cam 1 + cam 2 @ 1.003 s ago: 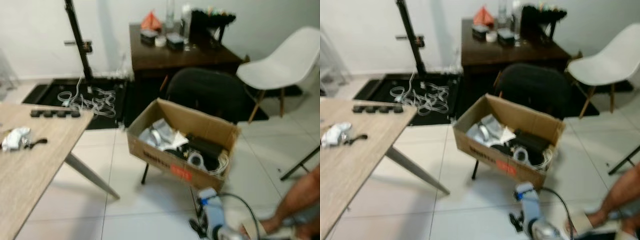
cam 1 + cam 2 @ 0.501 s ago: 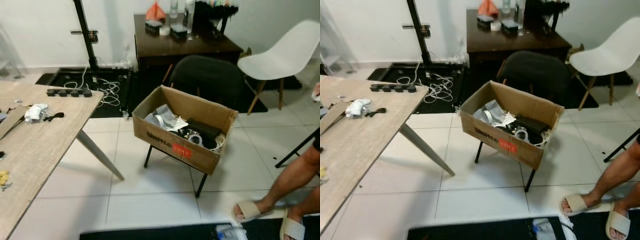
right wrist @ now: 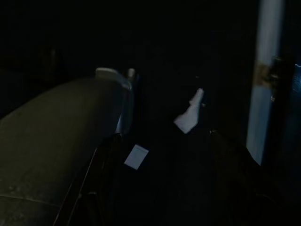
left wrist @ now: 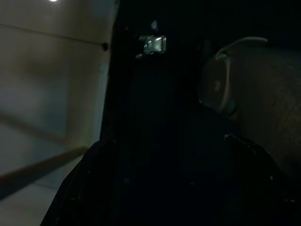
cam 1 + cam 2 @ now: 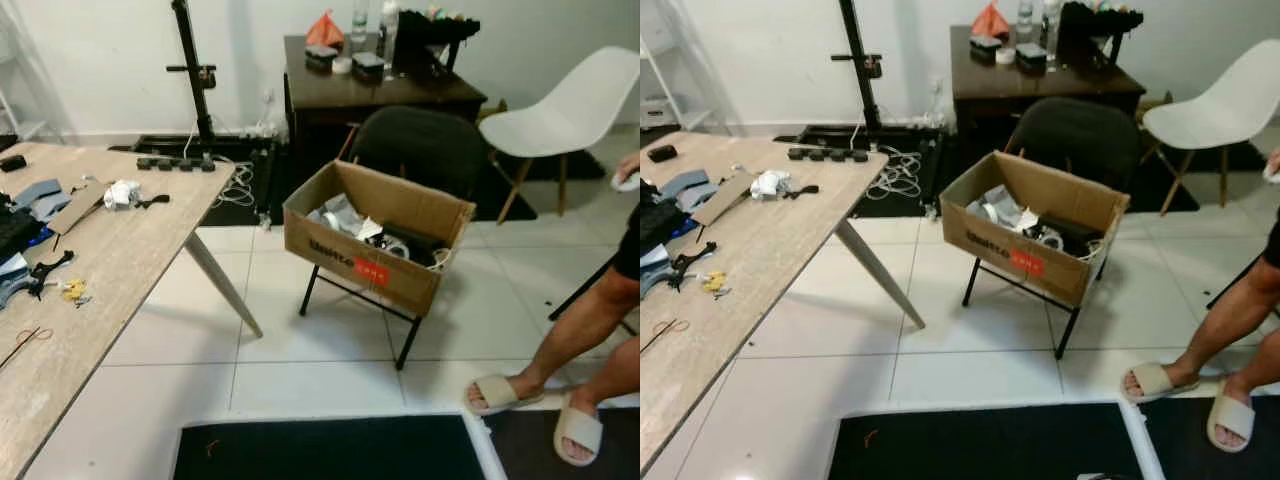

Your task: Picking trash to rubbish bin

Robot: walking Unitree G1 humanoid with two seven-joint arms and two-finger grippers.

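Camera pulled back; table fuller.

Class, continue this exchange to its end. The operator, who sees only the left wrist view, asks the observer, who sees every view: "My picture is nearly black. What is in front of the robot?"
Observer: An open cardboard box holding mixed odds and ends rests on a black chair, ahead on the tiled floor.
Operator: Is there any trash to pick up?
Observer: A crumpled white wad lies on the wooden table to the robot's left.
Operator: Is anyone close by?
Observer: Yes, a person's legs, in sandals, stand to the right of the box.
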